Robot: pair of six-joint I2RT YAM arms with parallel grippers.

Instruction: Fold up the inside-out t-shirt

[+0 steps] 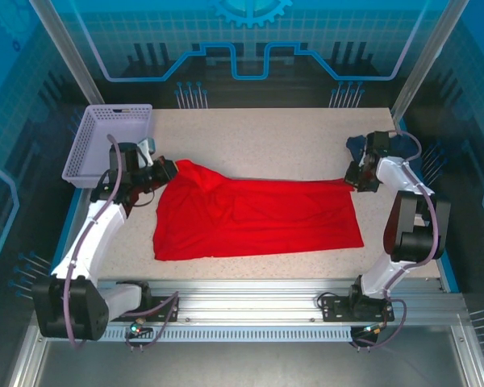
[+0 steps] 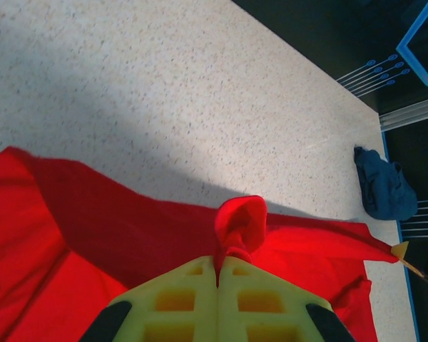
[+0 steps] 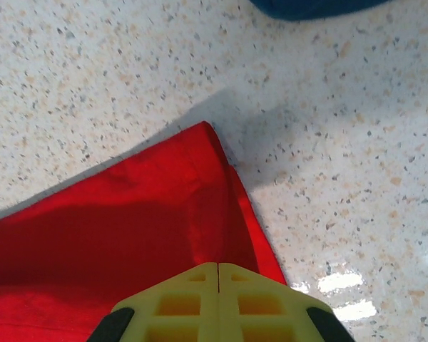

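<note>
Bright red soft cloth t-shirt (image 1: 258, 218) lies spread out on the speckled white tabletop (image 1: 266, 133), between the two arms. Its far edge is lifted a little at both ends. It looks light and floppy. It will bend, sag and bunch up, and it will not keep a shape by itself. It will not break. I think the best places to hold it are the corners and edges, where a small pinch of cloth is enough. Pulling the two ends apart should keep it flat.

The left hand (image 1: 168, 171) is at the far left corner of the shirt. Its yellow fingers (image 2: 178, 299) are pressed together, and a small red fold sticks up from between them, so it is pinching the cloth. The right hand (image 1: 356, 182) is at the far right corner. Its fingers (image 3: 264, 299) are pressed together too, right on the shirt's edge, and the cloth runs tight up to them, so it looks clamped on the shirt.

A dark blue bundle of cloth (image 2: 381, 185) sits at the far right of the tabletop, apart from the shirt. A pale purple plastic basket (image 1: 105, 141) sits at the far left corner.
</note>
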